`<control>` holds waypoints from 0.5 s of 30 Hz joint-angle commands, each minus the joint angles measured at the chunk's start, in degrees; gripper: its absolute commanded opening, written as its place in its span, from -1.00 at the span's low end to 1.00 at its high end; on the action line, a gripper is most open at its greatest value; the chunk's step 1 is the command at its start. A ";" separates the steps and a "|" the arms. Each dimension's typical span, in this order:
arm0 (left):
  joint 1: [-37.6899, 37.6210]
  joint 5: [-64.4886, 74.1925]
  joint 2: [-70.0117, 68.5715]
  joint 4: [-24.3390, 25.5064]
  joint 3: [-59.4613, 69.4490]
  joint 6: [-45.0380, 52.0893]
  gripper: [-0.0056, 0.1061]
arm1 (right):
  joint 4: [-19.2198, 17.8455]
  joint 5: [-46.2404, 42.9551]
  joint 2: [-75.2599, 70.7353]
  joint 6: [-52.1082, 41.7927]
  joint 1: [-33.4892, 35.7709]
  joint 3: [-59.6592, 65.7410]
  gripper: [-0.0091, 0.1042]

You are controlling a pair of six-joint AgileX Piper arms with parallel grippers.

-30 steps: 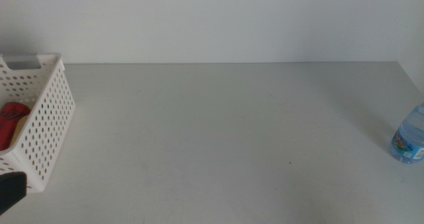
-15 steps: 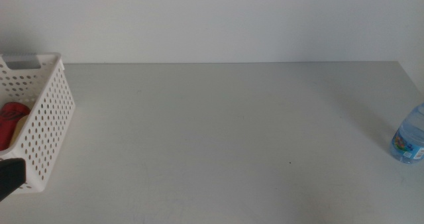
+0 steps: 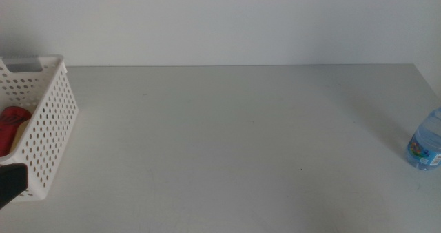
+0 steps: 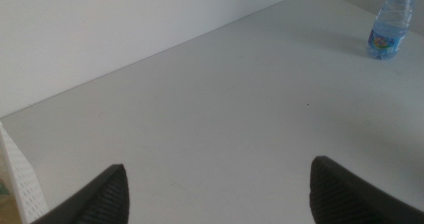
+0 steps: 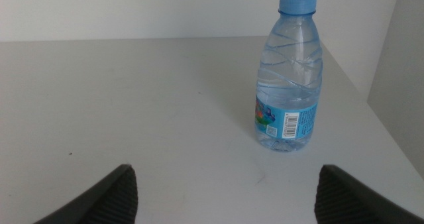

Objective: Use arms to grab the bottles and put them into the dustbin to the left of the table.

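The left end effector (image 4: 215,191) hung spread and empty above the counter (image 3: 234,143), showing only as a dark tip at the near left edge beside the dustbin (image 3: 43,133). The right end effector (image 5: 222,197) was also spread, with nothing between its jaws. Beyond it, the water bottle (image 5: 288,75) stood upright near the counter's right edge. A red can (image 3: 12,123) lay inside the dustbin

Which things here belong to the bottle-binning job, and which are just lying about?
Job: water bottle, upright at the table's right edge; red can in the dustbin; left gripper and right gripper, jaws open.
Lying about: nothing visible.
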 commanded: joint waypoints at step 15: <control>-0.29 -4.10 0.86 -0.84 -1.26 -0.51 0.78 | -2.18 -22.99 15.57 -1.20 -0.26 -0.55 0.82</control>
